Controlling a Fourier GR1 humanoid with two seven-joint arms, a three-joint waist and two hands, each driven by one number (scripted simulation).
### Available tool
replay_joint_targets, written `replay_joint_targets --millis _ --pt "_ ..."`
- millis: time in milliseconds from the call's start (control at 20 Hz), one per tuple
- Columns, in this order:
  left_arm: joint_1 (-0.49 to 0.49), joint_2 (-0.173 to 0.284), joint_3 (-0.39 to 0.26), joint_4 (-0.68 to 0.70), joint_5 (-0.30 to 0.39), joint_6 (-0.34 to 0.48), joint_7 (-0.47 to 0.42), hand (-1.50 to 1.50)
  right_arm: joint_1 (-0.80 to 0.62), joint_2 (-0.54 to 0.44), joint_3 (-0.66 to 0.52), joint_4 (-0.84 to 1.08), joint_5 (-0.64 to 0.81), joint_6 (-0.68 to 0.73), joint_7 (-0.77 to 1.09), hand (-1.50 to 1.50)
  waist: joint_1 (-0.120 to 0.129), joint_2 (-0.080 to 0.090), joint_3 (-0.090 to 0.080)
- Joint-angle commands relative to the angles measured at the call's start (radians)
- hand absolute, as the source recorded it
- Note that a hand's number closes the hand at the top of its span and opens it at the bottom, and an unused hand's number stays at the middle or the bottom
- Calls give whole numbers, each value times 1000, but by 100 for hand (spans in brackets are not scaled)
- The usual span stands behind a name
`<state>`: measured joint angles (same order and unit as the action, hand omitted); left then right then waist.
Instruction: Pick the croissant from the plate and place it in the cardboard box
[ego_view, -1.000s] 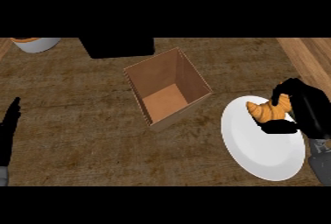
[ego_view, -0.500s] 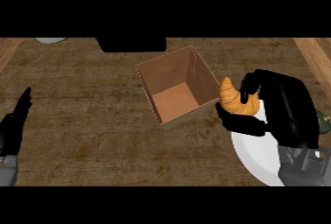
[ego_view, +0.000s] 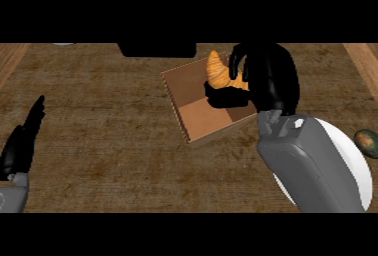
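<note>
No lettering, label, brand or number reads anywhere here, folks, not on any surface in view.

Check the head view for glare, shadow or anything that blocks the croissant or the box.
Head view: light is even, with no glare on the counter; the right hand covers the croissant's lower end and part of the cardboard box; the grey forearm hides much of the plate; the left hand rests open at the left edge.

counter (ego_view: 111, 125): dark brown wood grain | lighter wood strips (both sides)
</note>
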<state>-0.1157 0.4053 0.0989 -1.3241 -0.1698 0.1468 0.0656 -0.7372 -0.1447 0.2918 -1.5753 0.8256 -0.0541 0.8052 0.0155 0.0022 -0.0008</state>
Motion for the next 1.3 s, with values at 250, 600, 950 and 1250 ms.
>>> replay_joint_targets --millis 250,600,950,1250 --pt "50 4 21 -53 0 -32 -7 0 -208 96 -142 482 -13 -128 -182 150 5 1 1" --pt "19 -1 30 9 -2 -41 -29 0 -315 144 -238 857 5 -327 -228 150 19 9 1" --pt "-10 -18 16 -7 -15 -39 -25 0 -344 144 -271 1070 -174 -445 -391 -150 39 17 1" --pt "-41 -26 24 4 -32 -28 10 0 -414 143 -295 1093 -216 -542 -529 -150 17 10 1"
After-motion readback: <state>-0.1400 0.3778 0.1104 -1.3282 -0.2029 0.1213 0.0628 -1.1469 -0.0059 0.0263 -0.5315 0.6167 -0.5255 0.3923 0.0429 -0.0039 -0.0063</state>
